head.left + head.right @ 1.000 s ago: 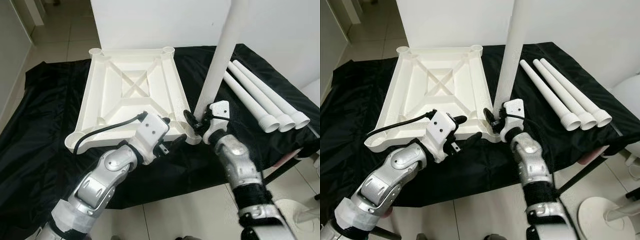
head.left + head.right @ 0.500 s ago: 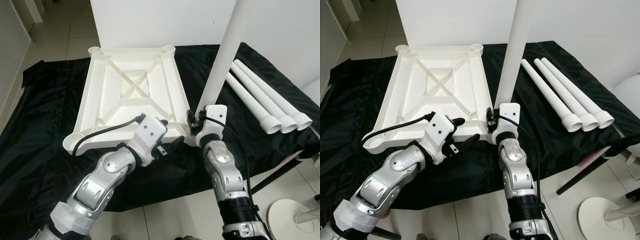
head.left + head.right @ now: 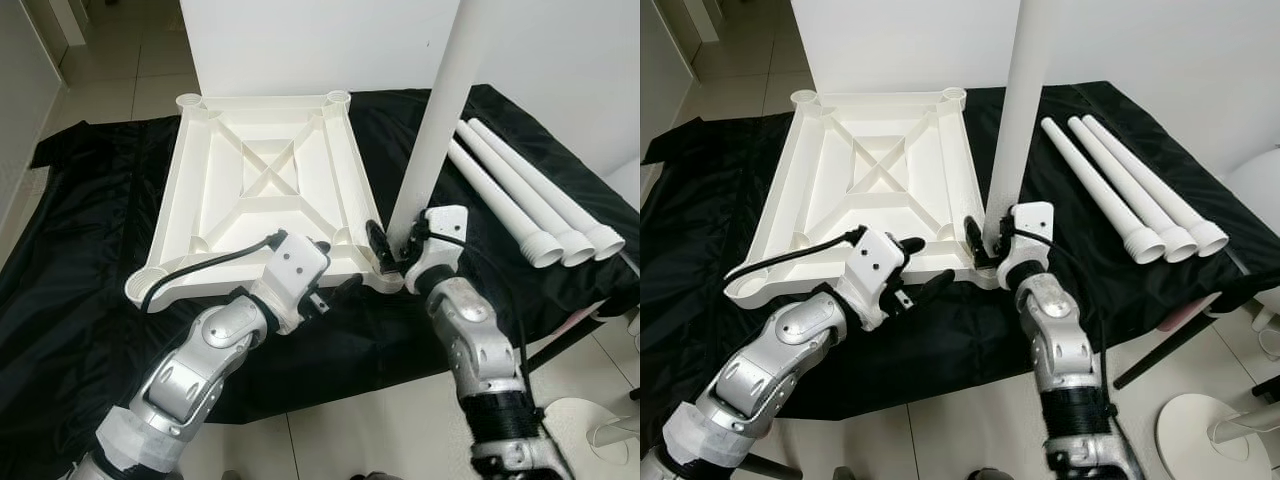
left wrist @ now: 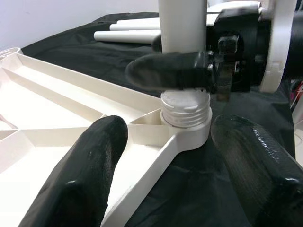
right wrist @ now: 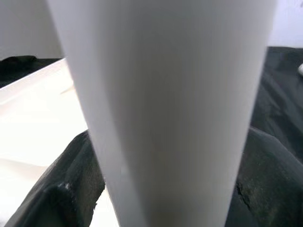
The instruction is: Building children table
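The white table top [image 3: 260, 180] lies upside down on a black cloth. One white leg [image 3: 435, 120] stands upright in its near right corner socket [image 4: 189, 137], with the threaded end [image 4: 185, 109] partly showing above the socket. My right gripper [image 3: 392, 250] is shut on this leg just above the threads; one of its fingers [image 4: 165, 71] wraps the leg's front. The leg [image 5: 165, 94] sits close between the fingers in the right wrist view. My left gripper [image 3: 335, 290] is open beside that corner, one finger [image 4: 80, 179] over the table top's rim and the other over the cloth.
Three loose white legs [image 3: 530, 200] lie side by side on the cloth to the right. A white panel [image 3: 300, 45] stands behind the table top. The cloth's front edge [image 3: 350, 385] drops to a tiled floor, and a round white base [image 3: 585, 435] sits at the lower right.
My right wrist has turned around the leg, and its forearm swung left and back to the right. The leg's tilt shifted slightly. The left gripper has barely moved.
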You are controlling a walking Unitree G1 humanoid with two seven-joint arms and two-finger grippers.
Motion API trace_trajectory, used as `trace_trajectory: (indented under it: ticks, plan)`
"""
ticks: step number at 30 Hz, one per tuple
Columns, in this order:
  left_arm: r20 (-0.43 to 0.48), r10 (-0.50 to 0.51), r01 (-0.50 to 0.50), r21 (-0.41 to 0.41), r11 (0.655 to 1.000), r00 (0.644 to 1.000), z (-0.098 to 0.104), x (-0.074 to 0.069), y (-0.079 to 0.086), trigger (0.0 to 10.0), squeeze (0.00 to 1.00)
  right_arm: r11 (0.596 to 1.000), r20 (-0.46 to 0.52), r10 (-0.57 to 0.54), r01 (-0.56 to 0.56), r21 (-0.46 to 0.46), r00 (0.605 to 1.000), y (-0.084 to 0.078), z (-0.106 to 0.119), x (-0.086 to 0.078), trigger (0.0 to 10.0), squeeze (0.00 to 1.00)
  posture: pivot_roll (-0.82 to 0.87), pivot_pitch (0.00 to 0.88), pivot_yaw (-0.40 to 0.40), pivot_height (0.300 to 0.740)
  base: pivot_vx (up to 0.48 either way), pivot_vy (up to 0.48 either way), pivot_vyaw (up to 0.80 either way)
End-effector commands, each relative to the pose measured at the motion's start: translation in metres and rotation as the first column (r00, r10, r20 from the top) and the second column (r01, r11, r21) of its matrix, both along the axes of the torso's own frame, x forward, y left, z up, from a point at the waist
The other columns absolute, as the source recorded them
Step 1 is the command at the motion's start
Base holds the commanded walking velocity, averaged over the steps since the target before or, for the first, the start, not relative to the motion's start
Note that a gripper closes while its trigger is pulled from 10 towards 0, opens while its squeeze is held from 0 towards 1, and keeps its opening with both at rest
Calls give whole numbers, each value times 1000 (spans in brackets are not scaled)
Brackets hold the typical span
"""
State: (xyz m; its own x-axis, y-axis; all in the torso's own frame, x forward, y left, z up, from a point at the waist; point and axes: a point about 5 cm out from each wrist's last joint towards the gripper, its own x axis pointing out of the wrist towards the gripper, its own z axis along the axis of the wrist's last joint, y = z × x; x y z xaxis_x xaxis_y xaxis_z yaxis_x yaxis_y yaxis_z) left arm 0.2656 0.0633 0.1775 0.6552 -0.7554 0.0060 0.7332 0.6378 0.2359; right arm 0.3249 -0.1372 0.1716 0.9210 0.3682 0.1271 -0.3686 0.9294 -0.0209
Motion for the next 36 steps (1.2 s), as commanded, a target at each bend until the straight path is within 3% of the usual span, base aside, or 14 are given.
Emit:
trace_trajectory:
  ticks: [1, 6, 13, 14, 24, 25, 26, 30, 32, 33, 36]
  plan:
    - [-21, -78, 78, 24, 997, 997, -4, -4, -2, 10000, 0, 998, -1, 59, -59, -12, 998, 0, -2, 2, 10000, 0, -46, 34, 5, 740, 0, 0, 0]
    - [-79, -126, 124, -23, 992, 989, -5, -8, -5, 10000, 0, 969, 7, 229, -227, -102, 973, -1, -1, 13, 10000, 0, -53, 37, 11, 740, 0, 0, 0]
    - [-83, -121, 120, -24, 993, 989, -4, -7, -5, 10000, 0, 930, -47, 325, -328, -166, 945, 0, -6, 21, 10000, 0, -45, 45, 11, 740, 0, 0, 0]
    - [-86, -128, 126, -24, 992, 988, -4, -7, -5, 10000, 0, 924, -62, 341, -347, -162, 938, -2, -7, 22, 0, 0, -45, 45, 11, 740, 0, 0, 0]
    - [-61, -84, 84, 0, 996, 995, -2, -5, 1, 10000, 0, 912, -104, 361, -374, -167, 927, -12, -18, 23, 0, 0, -30, 63, 6, 740, 0, 0, 0]
    - [-58, -76, 76, 0, 997, 995, -1, -4, 1, 10000, 0, 916, -110, 354, -368, -158, 929, -12, -19, 23, 7137, 0, -31, 66, 8, 740, 0, 0, 0]
    - [-54, -69, 69, 3, 998, 996, -1, -4, 1, 10000, 0, 922, -111, 345, -359, -147, 932, -12, -20, 23, 10000, 0, -32, 68, 8, 740, 0, 0, 0]
    - [-57, -60, 61, 14, 998, 997, -1, -3, 1, 10000, 0, 939, -109, 318, -329, -100, 942, -12, -19, 23, 10000, 0, -34, 69, 9, 740, 0, 0, 0]
    - [-46, -55, 56, 17, 998, 997, -2, -3, 0, 10000, 0, 958, -113, 259, -270, -94, 959, -12, -20, 25, 10000, 0, -36, 71, 10, 740, 0, 0, 0]
    - [-34, -47, 47, 21, 999, 998, -2, -2, 0, 10000, 0, 977, -120, 165, -179, -118, 979, -13, -22, 27, 10000, 0, -36, 73, 11, 740, 0, 0, 0]
    - [-30, -45, 46, 22, 999, 999, -2, -2, 1, 10000, 0, 984, -124, 134, -147, -99, 983, -7, -23, 24, 10000, 0, -37, 76, 12, 740, 0, 0, 0]
